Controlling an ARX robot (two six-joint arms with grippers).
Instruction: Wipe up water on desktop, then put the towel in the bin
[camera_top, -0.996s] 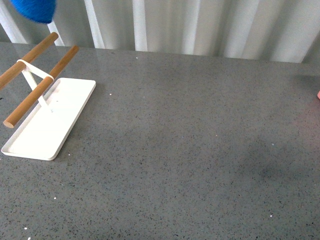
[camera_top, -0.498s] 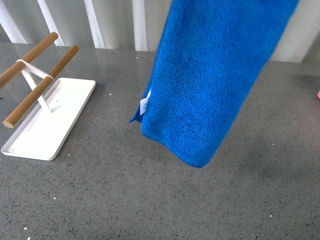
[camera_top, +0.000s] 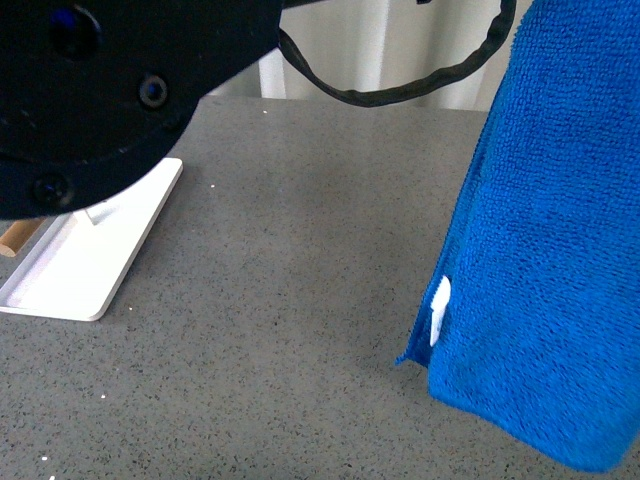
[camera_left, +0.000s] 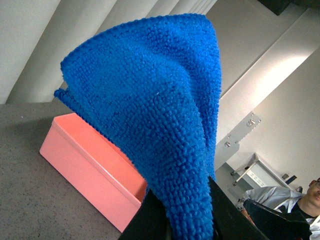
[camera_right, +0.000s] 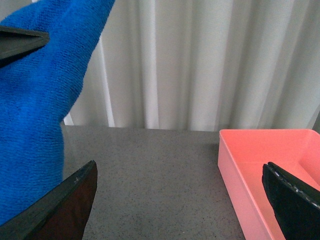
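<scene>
within the left end effector (camera_left: 188, 219) the towel (camera_left: 150, 115) is clamped, hung above the worktop (camera_top: 300, 250); the right end effector (camera_right: 182, 200) is spread open.

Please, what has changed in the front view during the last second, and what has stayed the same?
The towel, clamped in the left gripper, has moved from the upper left of the view across to the right, hanging above the desktop. The left arm now fills the upper left and hides most of the wooden rack. No grasp or release shows. The white tray stayed in place.
</scene>
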